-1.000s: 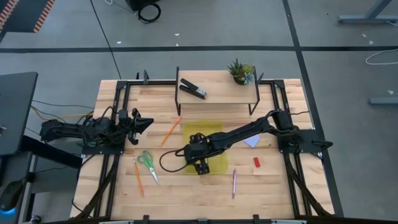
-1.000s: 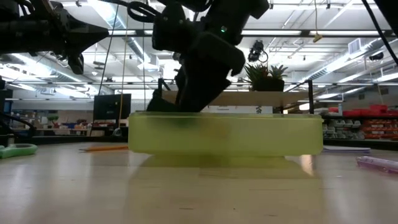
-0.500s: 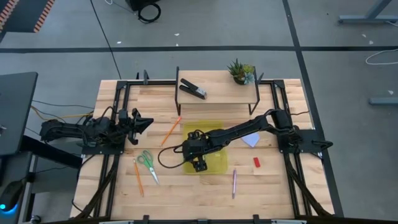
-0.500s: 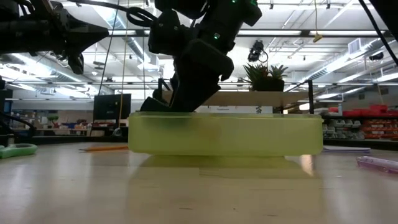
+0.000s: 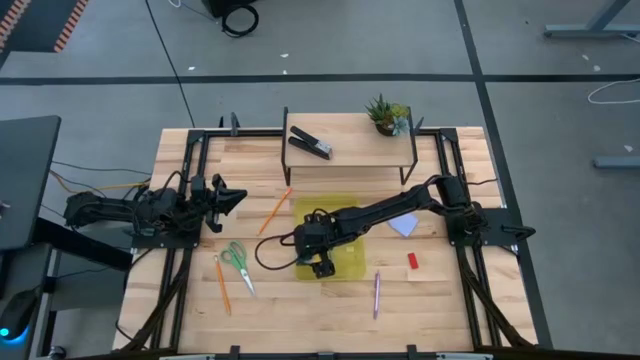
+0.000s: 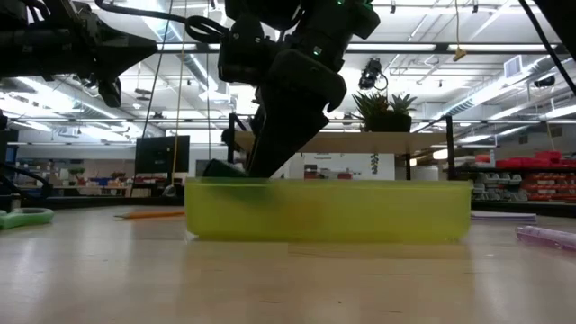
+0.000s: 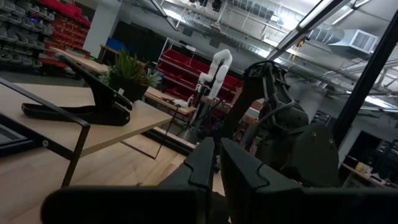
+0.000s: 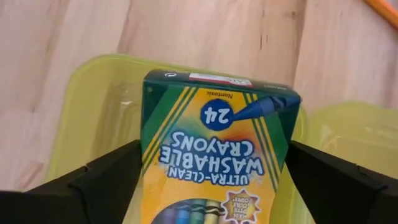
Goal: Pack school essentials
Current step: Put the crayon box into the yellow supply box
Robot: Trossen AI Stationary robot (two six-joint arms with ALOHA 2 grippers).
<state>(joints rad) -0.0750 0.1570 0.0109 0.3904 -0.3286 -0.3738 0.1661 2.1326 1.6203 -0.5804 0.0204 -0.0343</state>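
On the left side of the table [image 5: 180,310] the left gripper [image 5: 237,196] waits above the wood with its fingers almost together and nothing between them. Near it lie one orange pencil [image 5: 222,284] and the green-handled scissors [image 5: 237,263], just beside each other, and a second orange pencil [image 5: 275,209] lies slanted closer to the middle. In the middle stands the yellow-green tray [image 5: 345,206]. The right gripper [image 5: 321,268] reaches down into its left front part, and its dark body covers much of the tray from above. In the right wrist view its fingers [image 8: 102,180] stand wide apart on both sides of the crayon box [image 8: 214,158], which lies in the tray; I cannot tell if they touch the box. Behind the tray a raised shelf [image 5: 350,150] carries a black stapler [image 5: 310,143] and a small potted plant [image 5: 387,114]. To the right of the tray lie the pale blue notepad [image 5: 404,226], the red eraser [image 5: 411,261] and the purple pen [image 5: 376,294], each apart from the others.
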